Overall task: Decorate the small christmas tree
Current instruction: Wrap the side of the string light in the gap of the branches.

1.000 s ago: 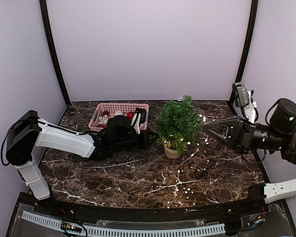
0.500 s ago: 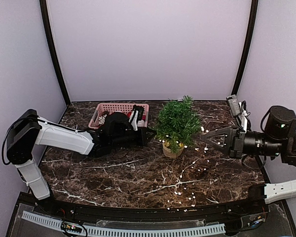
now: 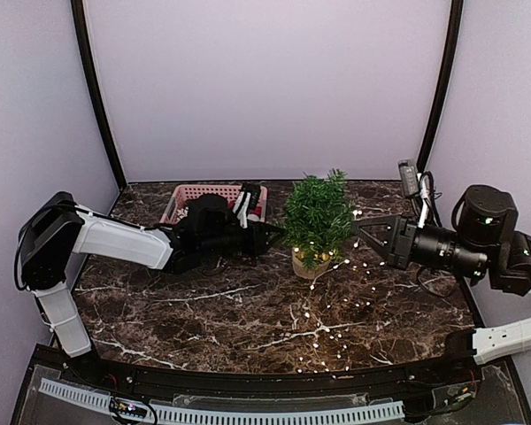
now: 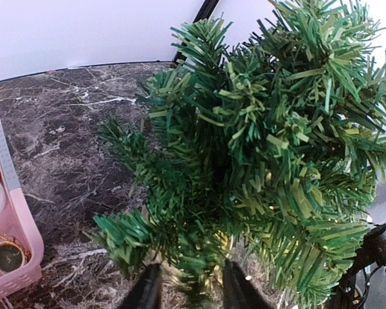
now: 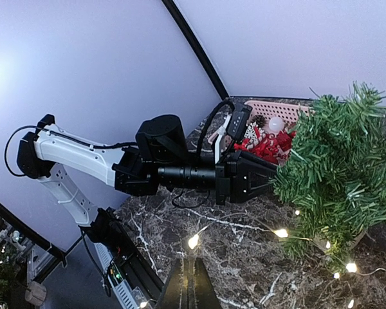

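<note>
Tree [image 3: 317, 217] stands at centre of counter [image 3: 203, 310]. Left pincer [image 4: 192, 293], previously closed, now stands part-open around lower branches, holding nothing: likely a release. Right pincer [image 5: 190, 283], pinched shut on lights [image 5: 282, 233], has advanced toward tree.

Soft, even light fills the booth from above. The pale walls [image 3: 265, 88] glow, and the dark marbled surface [image 3: 203, 310] gives almost no glare and only faint shadows. In the overhead view the string of lights [image 3: 336, 323] shows as crisp white specks at lower right, and the side posts [image 3: 93, 97] bow with the lens. The left wrist view burns out white at upper right behind the small christmas tree [image 4: 264, 141]. The left hand [image 4: 190, 288] is dark and blurred at the bottom edge. The right wrist view has a bright patch at far left.
</note>
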You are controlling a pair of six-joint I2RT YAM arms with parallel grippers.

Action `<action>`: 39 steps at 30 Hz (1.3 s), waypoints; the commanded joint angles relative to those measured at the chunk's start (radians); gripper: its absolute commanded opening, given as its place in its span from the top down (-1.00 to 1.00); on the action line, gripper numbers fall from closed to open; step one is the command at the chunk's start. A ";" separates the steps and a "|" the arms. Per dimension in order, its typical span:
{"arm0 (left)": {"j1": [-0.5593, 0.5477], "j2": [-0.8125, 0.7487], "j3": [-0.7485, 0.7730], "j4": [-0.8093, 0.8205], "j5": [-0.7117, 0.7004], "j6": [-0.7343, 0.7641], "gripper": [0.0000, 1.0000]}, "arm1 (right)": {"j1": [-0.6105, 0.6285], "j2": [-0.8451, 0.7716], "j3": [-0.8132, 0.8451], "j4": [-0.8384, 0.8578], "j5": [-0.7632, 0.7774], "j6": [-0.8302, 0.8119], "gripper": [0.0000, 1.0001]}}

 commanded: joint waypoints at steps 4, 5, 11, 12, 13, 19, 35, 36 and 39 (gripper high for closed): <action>0.000 -0.083 -0.029 -0.029 -0.052 0.042 -0.26 | -0.003 -0.028 0.029 0.175 0.010 -0.063 1.00; -0.001 -0.109 -0.036 -0.036 -0.064 0.034 -0.30 | -0.004 -0.026 0.026 0.190 -0.008 -0.067 1.00; -0.082 -0.196 -0.098 -0.082 -0.085 -0.045 -0.43 | -0.003 -0.008 0.028 0.225 -0.079 -0.078 1.00; -0.102 -0.199 -0.105 -0.080 -0.083 -0.070 -0.45 | -0.003 -0.008 0.027 0.222 -0.070 -0.082 1.00; -0.112 -0.199 -0.107 -0.079 -0.075 -0.082 -0.47 | -0.004 -0.010 0.026 0.222 -0.060 -0.083 1.00; -0.170 -0.114 -0.062 -0.076 -0.009 -0.164 -0.51 | -0.003 -0.006 0.016 0.239 -0.078 -0.072 1.00; -0.195 0.045 0.061 -0.009 0.093 -0.209 -0.68 | -0.003 -0.059 -0.170 0.271 0.034 0.078 1.00; -0.195 0.054 0.064 -0.008 0.092 -0.209 -0.68 | -0.003 -0.053 -0.170 0.270 0.048 0.073 1.00; -0.195 0.074 0.080 -0.008 0.085 -0.210 -0.61 | -0.006 -0.023 -0.165 0.275 0.071 0.062 1.00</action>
